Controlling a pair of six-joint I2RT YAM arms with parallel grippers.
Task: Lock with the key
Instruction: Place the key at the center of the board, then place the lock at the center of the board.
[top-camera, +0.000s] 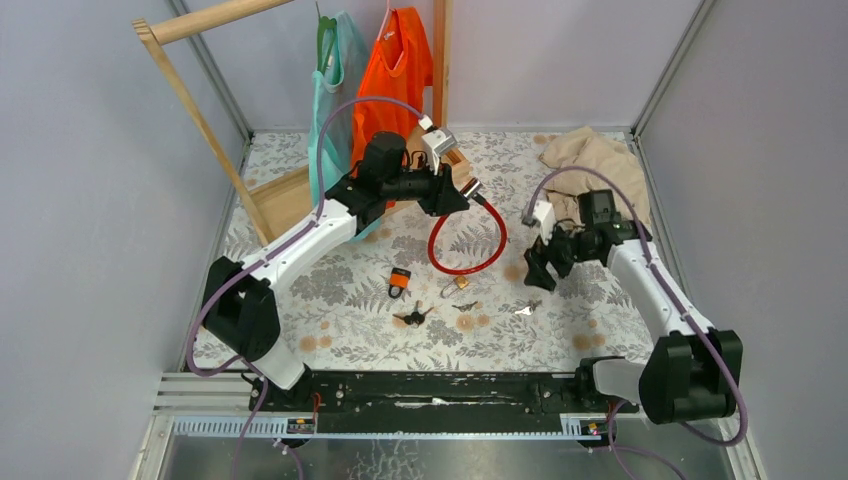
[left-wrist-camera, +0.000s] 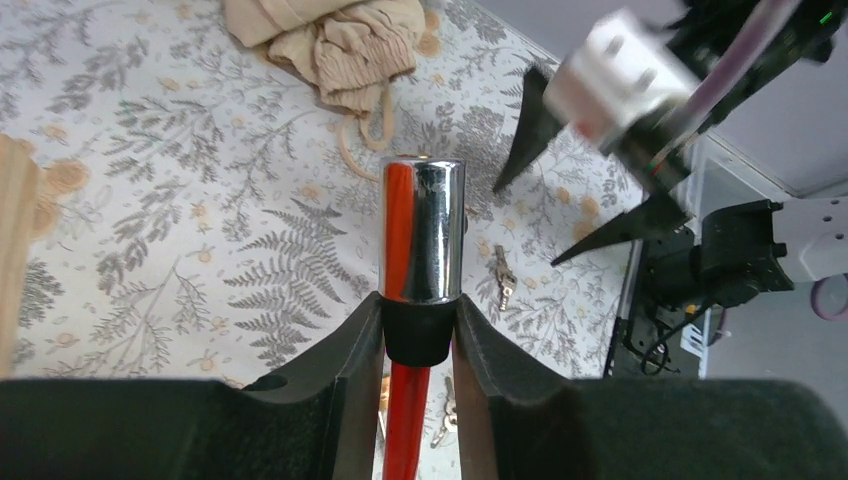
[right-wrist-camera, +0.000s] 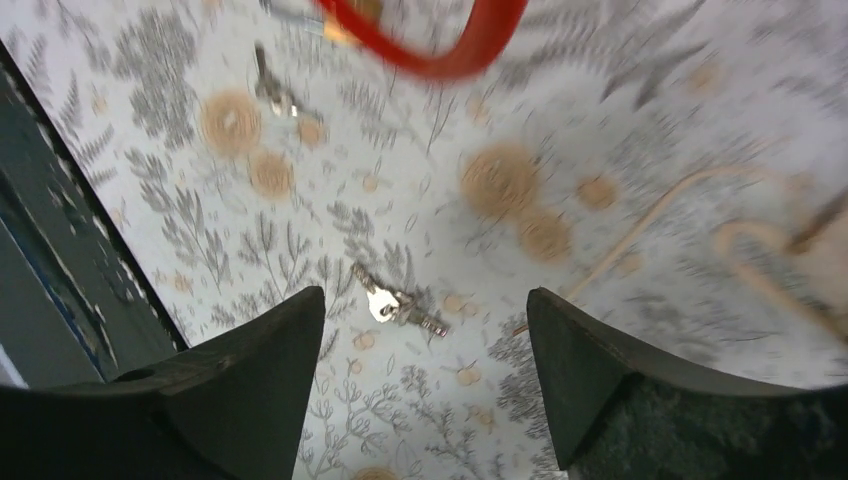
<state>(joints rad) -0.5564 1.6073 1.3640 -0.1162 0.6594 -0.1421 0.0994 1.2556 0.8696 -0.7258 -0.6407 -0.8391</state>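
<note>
My left gripper is shut on the black collar of a red cable lock and holds it above the table. In the left wrist view the gripper clamps just below the lock's chrome cylinder, which points away from me. My right gripper is open and empty. It hovers over a silver key lying flat on the cloth. In the right wrist view the key lies between and beyond the fingers of that gripper. The red cable crosses the top of that view.
A small orange padlock, a brass padlock, black-headed keys and another key lie mid-table. A beige cloth is at the back right. A wooden rack with orange and teal garments stands at the back left.
</note>
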